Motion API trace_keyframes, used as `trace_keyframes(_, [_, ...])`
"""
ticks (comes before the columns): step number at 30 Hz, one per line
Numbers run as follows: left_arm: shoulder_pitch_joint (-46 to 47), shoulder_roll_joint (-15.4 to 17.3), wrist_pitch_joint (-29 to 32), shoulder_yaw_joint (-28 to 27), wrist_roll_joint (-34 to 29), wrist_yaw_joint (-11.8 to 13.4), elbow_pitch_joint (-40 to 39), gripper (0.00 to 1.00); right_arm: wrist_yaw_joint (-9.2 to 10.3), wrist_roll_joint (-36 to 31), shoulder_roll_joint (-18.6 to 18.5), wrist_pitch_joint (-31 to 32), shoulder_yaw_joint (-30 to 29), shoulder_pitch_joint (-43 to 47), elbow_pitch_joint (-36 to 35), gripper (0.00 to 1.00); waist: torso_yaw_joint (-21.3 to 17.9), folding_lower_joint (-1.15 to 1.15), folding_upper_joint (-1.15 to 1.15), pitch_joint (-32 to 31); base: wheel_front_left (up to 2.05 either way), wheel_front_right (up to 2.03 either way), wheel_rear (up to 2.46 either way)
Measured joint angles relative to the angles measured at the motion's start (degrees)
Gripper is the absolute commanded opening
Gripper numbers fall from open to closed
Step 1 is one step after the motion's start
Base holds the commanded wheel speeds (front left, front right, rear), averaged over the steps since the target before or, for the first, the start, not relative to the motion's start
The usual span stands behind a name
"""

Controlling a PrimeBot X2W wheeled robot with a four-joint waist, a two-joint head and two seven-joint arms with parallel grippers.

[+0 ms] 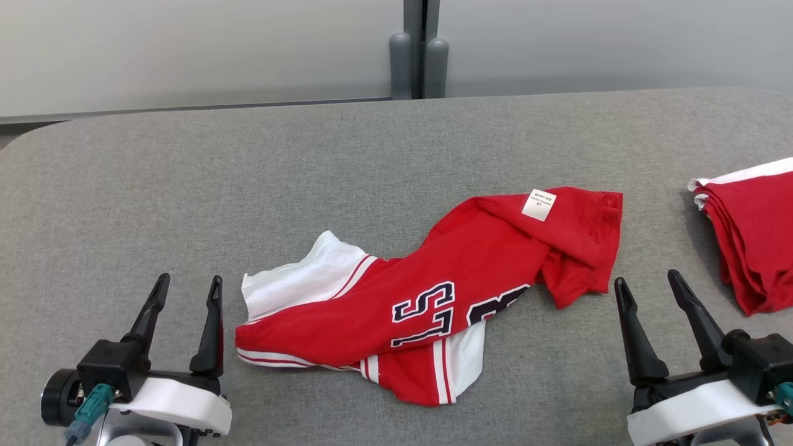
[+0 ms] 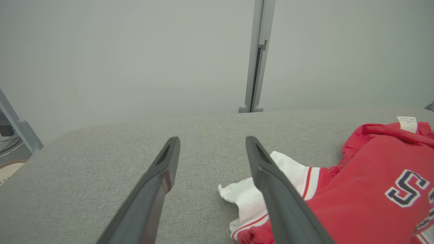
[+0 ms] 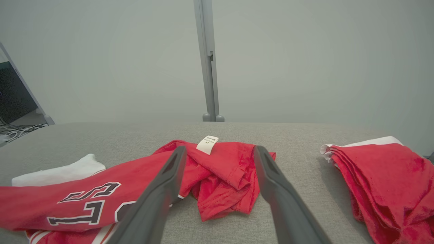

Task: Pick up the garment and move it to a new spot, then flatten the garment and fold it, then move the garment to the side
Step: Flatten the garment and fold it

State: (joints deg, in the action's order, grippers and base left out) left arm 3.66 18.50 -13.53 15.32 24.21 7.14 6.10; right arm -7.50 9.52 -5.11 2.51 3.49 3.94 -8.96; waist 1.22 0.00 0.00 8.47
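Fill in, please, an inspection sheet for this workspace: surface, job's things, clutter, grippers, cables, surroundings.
Surface: grey fabric table.
Job's things: red and white garment, crumpled at the middle, white label facing up.
Clutter: folded red stack at the right edge.
Grippers: left gripper and right gripper open, holding nothing, one on each side of the garment.
Cables: loose cables off the table, to the left; teal plug on the left wrist.
Surroundings: pale wall panels, grey post.
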Motion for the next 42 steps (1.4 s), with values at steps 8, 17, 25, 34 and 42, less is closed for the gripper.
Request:
trace_keyframes(8, [-0.6,0.4,1.8,0.5,0.1,0.8,-1.5,1.0,0.0,0.0,0.0,0.4,0.1,0.2,-1.1,1.0,-0.5,0.0,0.0,-0.5,0.0,0.0,0.0])
trace_keyframes(17, [10.5,0.9,15.0,2.1,5.6,-3.8,2.1,1.0,0.0,0.0,0.3,-0.2,1.0,-1.7,-1.1,1.0,-0.5,0.0,0.0,3.0,0.0,0.0,0.0])
trace_keyframes(25, [16.4,3.3,30.8,4.2,12.2,-10.2,14.3,1.0,0.0,0.5,0.5,-1.0,2.3,-2.8,0.5,1.0,-2.7,0.0,0.0,5.1,0.0,0.0,0.0])
trace_keyframes(34, [18.8,4.0,32.6,7.9,12.5,-13.0,20.5,0.0,0.0,0.6,0.8,-1.4,1.1,-3.2,1.3,1.0,-3.6,0.0,0.0,6.2,0.0,0.0,0.0])
trace_keyframes(42, [20.0,3.5,30.6,10.6,11.6,-13.9,21.2,0.0,0.0,2.2,-1.3,-0.7,-4.7,-4.3,4.1,1.0,-3.0,0.0,0.0,6.7,0.0,0.0,0.0])
